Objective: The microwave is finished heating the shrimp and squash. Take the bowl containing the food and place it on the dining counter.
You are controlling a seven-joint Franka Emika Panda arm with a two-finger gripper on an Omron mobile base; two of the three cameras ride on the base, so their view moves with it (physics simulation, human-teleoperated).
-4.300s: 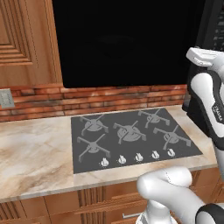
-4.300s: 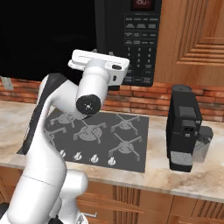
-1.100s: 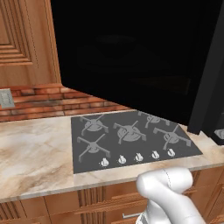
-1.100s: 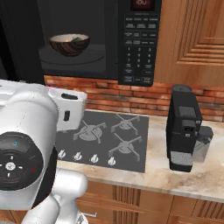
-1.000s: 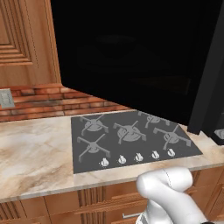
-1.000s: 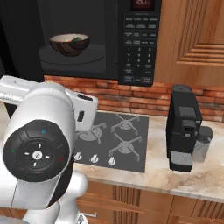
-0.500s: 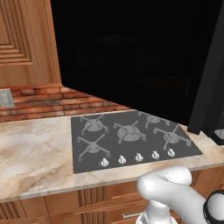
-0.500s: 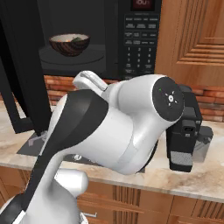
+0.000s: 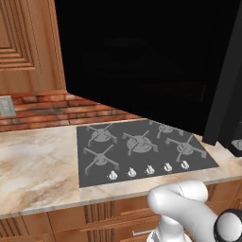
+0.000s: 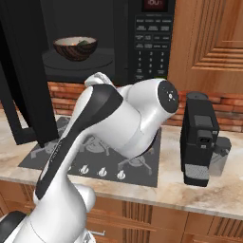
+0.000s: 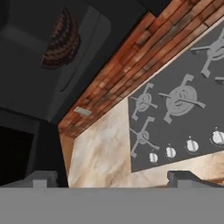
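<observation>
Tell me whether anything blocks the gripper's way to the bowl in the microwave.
Nothing visible does. The microwave door is swung open to the left, and the bowl sits alone on the turntable, its front clear. The open gripper is high over the cooktop, in front of the microwave, holding nothing.

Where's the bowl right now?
The bowl sits inside the open microwave, upper left of the right base view, above the cooktop.
</observation>
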